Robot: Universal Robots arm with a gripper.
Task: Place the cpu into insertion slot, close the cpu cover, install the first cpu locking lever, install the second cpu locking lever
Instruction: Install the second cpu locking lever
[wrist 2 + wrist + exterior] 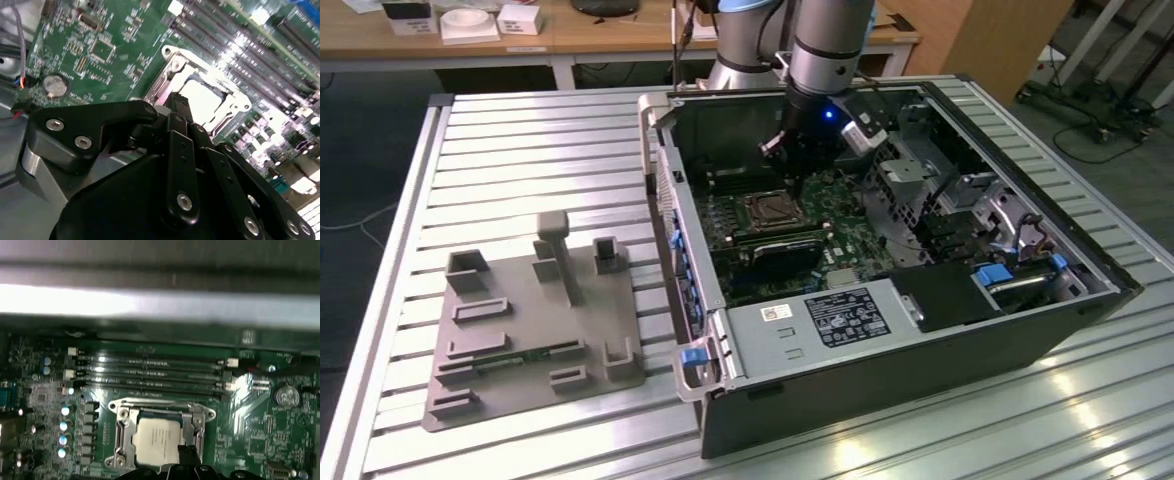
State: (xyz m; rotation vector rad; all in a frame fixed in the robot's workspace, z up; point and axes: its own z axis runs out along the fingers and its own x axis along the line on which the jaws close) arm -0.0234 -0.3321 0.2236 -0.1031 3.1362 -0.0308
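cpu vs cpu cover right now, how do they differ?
The cpu is a solid pale square plate; the cpu cover is a silvery metal frame with an open middle. The cover is the larger and lies closed around the cpu, which shows through its cut-out. Both sit flat at the socket, just past the gripper.

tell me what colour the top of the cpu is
Pale silvery grey. The cpu shows best in the first wrist view, seated under the silvery cpu cover.
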